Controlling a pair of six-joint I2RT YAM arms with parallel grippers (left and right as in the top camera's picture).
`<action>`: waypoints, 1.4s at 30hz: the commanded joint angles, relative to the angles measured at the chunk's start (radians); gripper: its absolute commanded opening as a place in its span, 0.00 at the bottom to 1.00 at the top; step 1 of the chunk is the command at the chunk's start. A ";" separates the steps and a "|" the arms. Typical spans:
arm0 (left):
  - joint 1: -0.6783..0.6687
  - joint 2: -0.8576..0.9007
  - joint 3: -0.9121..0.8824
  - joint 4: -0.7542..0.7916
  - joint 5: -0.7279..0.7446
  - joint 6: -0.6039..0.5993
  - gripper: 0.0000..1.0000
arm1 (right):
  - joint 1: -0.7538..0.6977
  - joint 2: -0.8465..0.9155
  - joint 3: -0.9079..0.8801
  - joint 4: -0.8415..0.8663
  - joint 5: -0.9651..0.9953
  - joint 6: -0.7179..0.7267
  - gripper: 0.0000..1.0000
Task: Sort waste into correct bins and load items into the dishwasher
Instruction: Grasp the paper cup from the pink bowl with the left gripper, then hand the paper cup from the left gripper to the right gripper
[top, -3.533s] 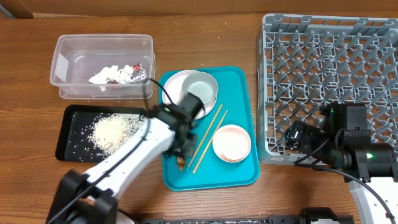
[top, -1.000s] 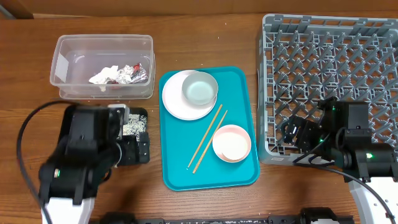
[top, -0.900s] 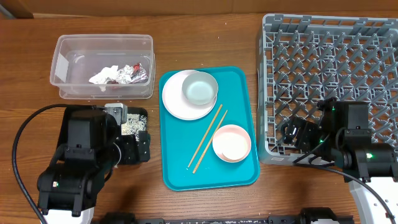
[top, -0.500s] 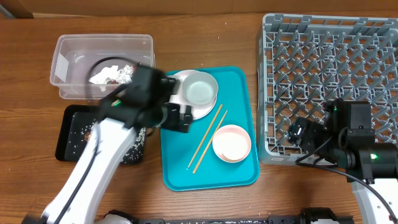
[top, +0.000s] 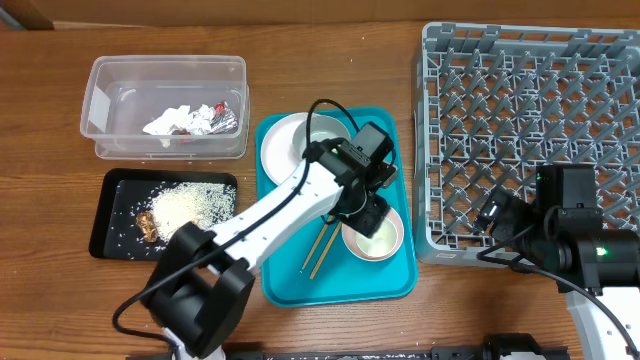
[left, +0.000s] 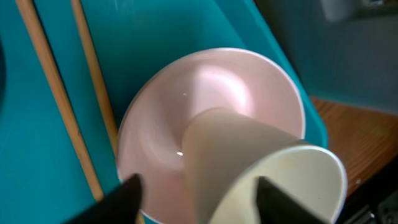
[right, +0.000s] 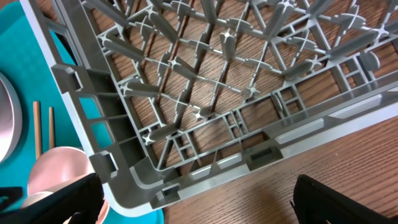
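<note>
My left gripper (top: 372, 218) hangs low over the small pink bowl (top: 376, 238) on the teal tray, its arm crossing the white plate (top: 282, 150) and hiding most of the grey bowl (top: 322, 128). In the left wrist view the left gripper (left: 202, 198) is open about halfway above the pink bowl (left: 205, 99). A pale cream cup lies between the fingertips. Two chopsticks (top: 322, 243) lie left of the bowl. My right gripper (top: 500, 215) stands wide open and empty at the front left corner of the dishwasher rack (top: 530, 110).
The clear tub (top: 110, 75) at the back left holds a crumpled napkin (top: 170, 122) and foil wrappers (top: 218, 118). The black tray (top: 105, 200) holds rice grains (top: 190, 205) and a brown scrap (top: 147, 226). The teal tray (top: 385, 135) lies against the rack's left side.
My left arm has swung from the black tray across the teal tray to the pink bowl, and its jaws have widened from nearly closed. The right arm has barely shifted.
</note>
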 joint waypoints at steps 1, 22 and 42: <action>0.000 0.033 0.018 0.005 0.000 -0.010 0.24 | 0.001 -0.005 0.031 -0.002 0.018 0.012 1.00; 0.417 0.006 0.298 -0.080 0.615 -0.137 0.04 | 0.001 0.014 0.031 0.196 -0.071 -0.040 1.00; 0.400 0.015 0.297 0.160 1.190 -0.138 0.04 | 0.002 0.214 0.031 0.772 -1.333 -0.453 1.00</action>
